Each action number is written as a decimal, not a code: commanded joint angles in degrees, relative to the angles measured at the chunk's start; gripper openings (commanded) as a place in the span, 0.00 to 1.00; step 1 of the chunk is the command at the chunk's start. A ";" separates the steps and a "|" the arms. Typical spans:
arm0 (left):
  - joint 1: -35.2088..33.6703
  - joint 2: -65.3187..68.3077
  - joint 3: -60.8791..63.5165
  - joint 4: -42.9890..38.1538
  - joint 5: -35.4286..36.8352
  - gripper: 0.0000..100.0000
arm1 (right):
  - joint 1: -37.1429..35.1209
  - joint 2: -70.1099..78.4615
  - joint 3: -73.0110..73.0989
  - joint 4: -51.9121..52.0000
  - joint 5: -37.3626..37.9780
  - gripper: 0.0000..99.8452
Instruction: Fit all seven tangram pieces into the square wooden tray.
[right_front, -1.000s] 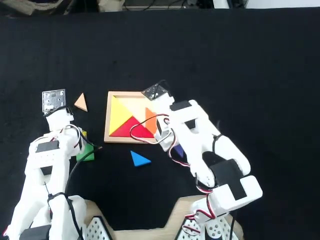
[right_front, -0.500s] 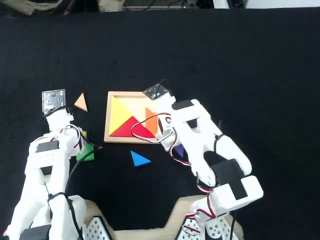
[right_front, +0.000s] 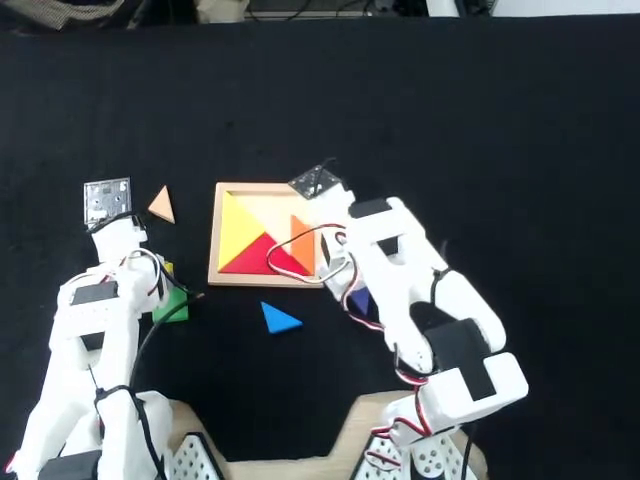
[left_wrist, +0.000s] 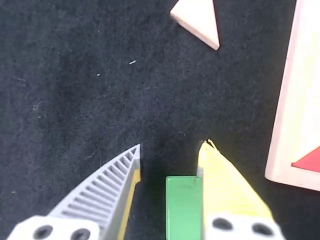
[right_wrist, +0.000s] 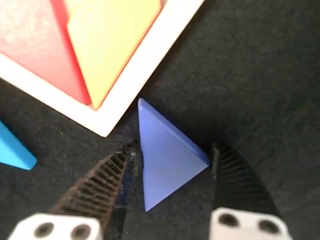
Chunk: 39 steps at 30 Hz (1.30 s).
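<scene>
While right fingers (right_wrist: 97, 187) straddle the violet triangle (right_wrist: 165, 160), only the left pair gapes; left fingers (left_wrist: 112, 185) flank the green piece (left_wrist: 184, 207).

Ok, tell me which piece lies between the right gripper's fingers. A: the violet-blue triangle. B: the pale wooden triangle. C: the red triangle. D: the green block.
A: in the right wrist view the right gripper straddles the violet-blue triangle, with one finger on either side of it.

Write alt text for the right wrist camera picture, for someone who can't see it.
The right gripper grips a violet-blue triangle lying on the black cloth just off a corner of the wooden tray. The tray holds a red piece and an orange piece.
</scene>
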 joint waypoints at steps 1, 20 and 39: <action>0.75 -0.62 -0.40 -0.88 -0.18 0.19 | 0.53 0.40 -1.01 0.18 0.26 0.20; 0.75 -0.62 -0.48 -0.88 -0.26 0.19 | 0.35 -10.77 -11.56 10.11 0.09 0.20; 0.75 -0.62 -0.48 -0.88 0.00 0.19 | -3.25 26.59 -56.84 16.79 16.44 0.20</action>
